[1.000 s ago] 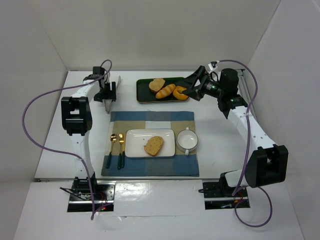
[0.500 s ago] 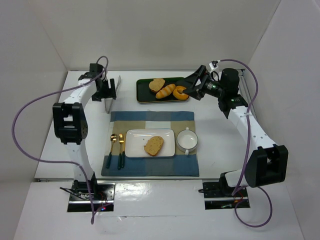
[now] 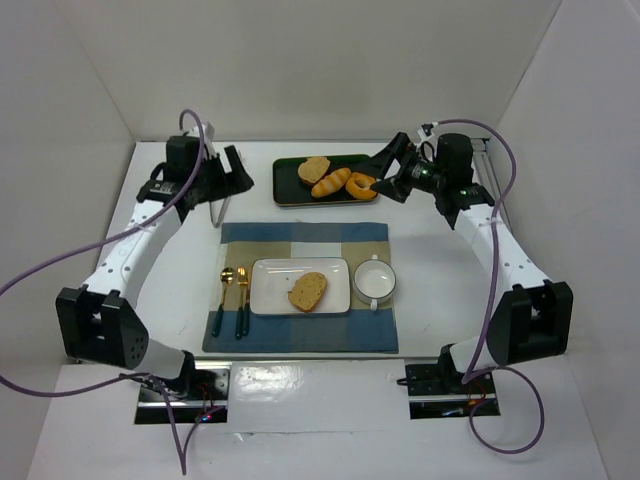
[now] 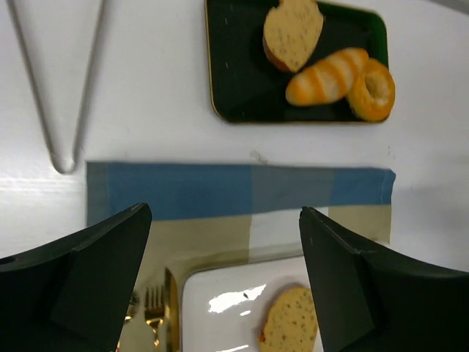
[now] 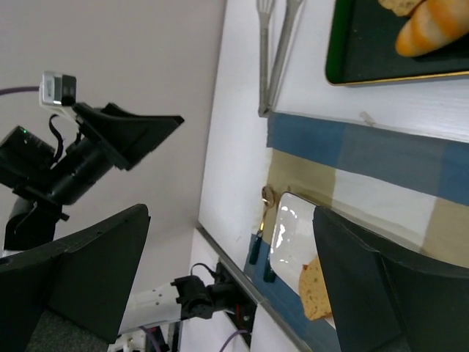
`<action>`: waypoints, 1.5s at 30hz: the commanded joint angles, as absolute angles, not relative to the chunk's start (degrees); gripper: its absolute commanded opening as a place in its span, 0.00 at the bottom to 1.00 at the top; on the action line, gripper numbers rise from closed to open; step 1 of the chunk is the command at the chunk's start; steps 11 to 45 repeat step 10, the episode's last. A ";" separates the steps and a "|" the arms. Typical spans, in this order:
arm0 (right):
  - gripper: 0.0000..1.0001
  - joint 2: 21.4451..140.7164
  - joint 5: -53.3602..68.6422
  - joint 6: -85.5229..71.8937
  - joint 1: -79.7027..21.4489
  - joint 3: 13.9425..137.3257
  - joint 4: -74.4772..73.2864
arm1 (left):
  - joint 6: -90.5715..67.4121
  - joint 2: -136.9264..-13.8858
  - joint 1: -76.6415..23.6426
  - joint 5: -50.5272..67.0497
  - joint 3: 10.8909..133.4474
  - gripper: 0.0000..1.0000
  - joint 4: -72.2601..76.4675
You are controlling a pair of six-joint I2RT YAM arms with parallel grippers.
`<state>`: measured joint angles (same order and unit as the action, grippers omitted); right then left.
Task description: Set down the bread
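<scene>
The bread point(image 3: 307, 291) is a golden-brown oval slice lying on the right half of the white plate point(image 3: 275, 285). It also shows in the left wrist view point(image 4: 292, 326) and the right wrist view point(image 5: 314, 290). My left gripper point(image 3: 228, 178) is open and empty, held above the table's back left, left of the dark tray point(image 3: 286, 190); its jaws stand wide apart point(image 4: 223, 213). My right gripper point(image 3: 378, 172) is open and empty above the tray's right end, jaws wide apart point(image 5: 231, 216).
The dark tray holds a paler tan slice point(image 3: 314, 168), a long orange roll point(image 3: 331, 182) and a ring pastry point(image 3: 361, 186). Metal tongs point(image 3: 216, 205) lie at the back left. A checked placemat point(image 3: 300, 240) carries the plate, a white bowl point(image 3: 375, 280), a gold spoon and fork point(image 3: 233, 290).
The left arm has swung out to the left at its elbow and its gripper has lifted off near the tongs, shifting slightly right. The right arm has barely moved.
</scene>
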<state>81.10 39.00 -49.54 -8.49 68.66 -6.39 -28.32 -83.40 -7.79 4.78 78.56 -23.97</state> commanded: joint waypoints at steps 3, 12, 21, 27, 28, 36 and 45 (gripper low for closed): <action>1.00 78.93 34.90 -45.18 -9.67 71.20 -13.35 | -33.23 -79.19 -12.38 8.61 70.14 0.94 -23.01; 1.00 75.95 31.46 -43.86 -12.57 68.74 -16.09 | -33.39 -71.74 -20.47 2.55 67.51 0.94 -31.90; 1.00 75.95 31.46 -43.86 -12.57 68.74 -16.09 | -33.39 -71.74 -20.47 2.55 67.51 0.94 -31.90; 1.00 75.95 31.46 -43.86 -12.57 68.74 -16.09 | -33.39 -71.74 -20.47 2.55 67.51 0.94 -31.90; 1.00 75.95 31.46 -43.86 -12.57 68.74 -16.09 | -33.39 -71.74 -20.47 2.55 67.51 0.94 -31.90; 1.00 75.95 31.46 -43.86 -12.57 68.74 -16.09 | -33.39 -71.74 -20.47 2.55 67.51 0.94 -31.90; 1.00 75.95 31.46 -43.86 -12.57 68.74 -16.09 | -33.39 -71.74 -20.47 2.55 67.51 0.94 -31.90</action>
